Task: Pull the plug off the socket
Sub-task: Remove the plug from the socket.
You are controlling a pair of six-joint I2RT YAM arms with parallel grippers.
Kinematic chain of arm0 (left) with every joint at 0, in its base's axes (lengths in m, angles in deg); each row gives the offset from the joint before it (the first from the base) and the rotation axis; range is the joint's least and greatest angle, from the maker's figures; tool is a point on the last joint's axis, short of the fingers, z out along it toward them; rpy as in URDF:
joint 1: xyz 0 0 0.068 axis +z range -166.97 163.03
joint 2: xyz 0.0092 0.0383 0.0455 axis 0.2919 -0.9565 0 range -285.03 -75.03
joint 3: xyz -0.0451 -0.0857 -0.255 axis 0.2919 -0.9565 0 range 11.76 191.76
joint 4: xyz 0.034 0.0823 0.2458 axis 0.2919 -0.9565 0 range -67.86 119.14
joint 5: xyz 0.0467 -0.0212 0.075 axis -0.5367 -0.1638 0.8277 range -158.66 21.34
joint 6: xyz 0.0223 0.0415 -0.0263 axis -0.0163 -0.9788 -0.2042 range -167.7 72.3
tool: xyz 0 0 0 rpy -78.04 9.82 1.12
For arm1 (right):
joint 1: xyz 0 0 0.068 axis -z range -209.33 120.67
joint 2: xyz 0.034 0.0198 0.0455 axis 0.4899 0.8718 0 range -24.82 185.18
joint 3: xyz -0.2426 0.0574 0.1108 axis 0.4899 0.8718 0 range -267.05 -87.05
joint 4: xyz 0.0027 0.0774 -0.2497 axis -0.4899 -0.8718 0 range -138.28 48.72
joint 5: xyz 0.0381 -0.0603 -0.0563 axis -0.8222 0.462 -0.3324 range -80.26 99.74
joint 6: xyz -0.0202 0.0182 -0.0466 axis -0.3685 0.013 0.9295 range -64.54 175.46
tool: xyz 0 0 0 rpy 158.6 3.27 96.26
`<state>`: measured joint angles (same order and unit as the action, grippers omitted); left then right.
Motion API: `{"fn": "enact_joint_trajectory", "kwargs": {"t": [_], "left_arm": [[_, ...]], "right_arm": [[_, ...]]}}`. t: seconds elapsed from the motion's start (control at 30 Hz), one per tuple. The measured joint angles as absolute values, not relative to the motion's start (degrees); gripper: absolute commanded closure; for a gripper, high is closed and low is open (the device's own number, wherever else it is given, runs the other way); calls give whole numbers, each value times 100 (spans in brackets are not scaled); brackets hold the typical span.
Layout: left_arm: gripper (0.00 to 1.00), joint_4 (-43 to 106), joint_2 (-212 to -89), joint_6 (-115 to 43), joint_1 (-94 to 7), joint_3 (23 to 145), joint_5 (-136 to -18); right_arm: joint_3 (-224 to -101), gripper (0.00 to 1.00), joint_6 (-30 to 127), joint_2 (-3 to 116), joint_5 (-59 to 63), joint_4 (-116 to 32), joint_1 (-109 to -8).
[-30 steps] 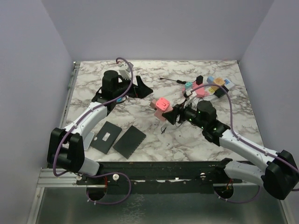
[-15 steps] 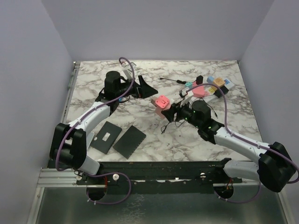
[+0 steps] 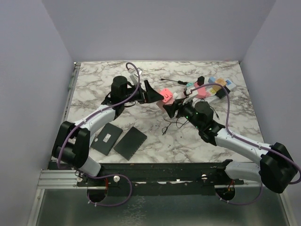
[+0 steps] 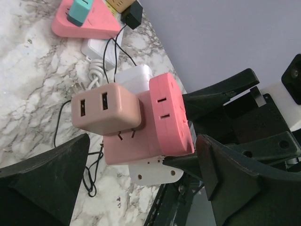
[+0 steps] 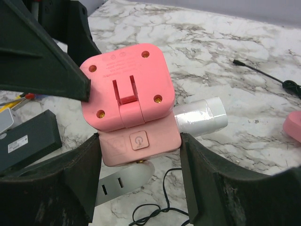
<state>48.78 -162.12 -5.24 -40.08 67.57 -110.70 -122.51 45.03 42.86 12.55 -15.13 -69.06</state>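
My right gripper (image 5: 138,141) clamps the pink socket cube (image 5: 124,87); my left gripper (image 4: 141,141) waits wide open near the tan plug (image 4: 106,110); nothing is pulled yet.

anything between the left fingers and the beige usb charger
Nothing visible: the beige USB charger sits unobstructed ahead of the open left gripper, plugged into the pink outlet cube the right gripper holds.

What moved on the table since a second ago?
The right hand, holding the pink cube, carried it a bit farther back on the table. The open left hand swung right to meet it, so its fingers now sit right next to the cube. Nothing was let go or newly grabbed. The black pads stayed put.
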Motion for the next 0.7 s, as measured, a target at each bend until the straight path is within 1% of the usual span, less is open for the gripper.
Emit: {"fn": "enact_joint_trajectory", "kwargs": {"t": [0.2, 0.7], "left_arm": [[1, 5228, -16243, -139, -4100, 6508, -11057], [1, 5851, -16337, 553, -4100, 6258, -10919]], "right_arm": [[-12251, 100, 4472, 4426, 1425, -1216, -7035], [-12251, 100, 4302, 4493, 1786, -1028, -7179]]}}
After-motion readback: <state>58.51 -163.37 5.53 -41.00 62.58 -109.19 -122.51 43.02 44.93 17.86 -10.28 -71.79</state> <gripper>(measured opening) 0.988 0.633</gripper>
